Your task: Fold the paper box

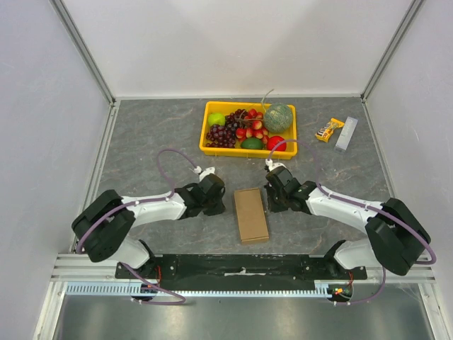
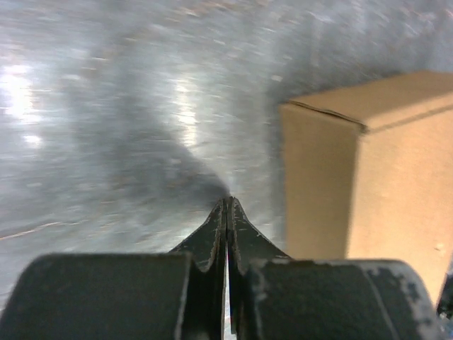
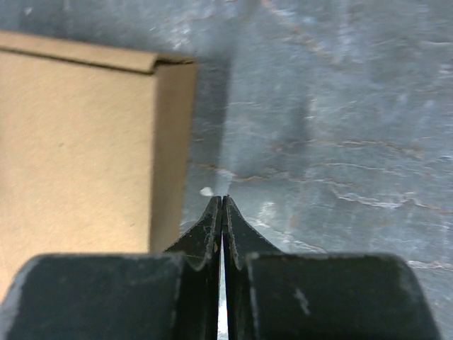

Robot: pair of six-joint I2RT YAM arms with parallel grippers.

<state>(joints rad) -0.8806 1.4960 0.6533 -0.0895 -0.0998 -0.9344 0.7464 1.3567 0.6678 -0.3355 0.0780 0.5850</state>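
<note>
One paper box (image 1: pixel 250 214), two closed tools: left tool (image 2: pixel 226 205), right tool (image 3: pixel 223 203).

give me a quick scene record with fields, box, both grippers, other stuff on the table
paper box: folded shut, slim, flat on the table between the grippers
left gripper: shut, empty, left of the box
right gripper: shut, empty, right of the box
yellow tray: holds fruit, behind the box
far right: snack packet, grey bar
</note>
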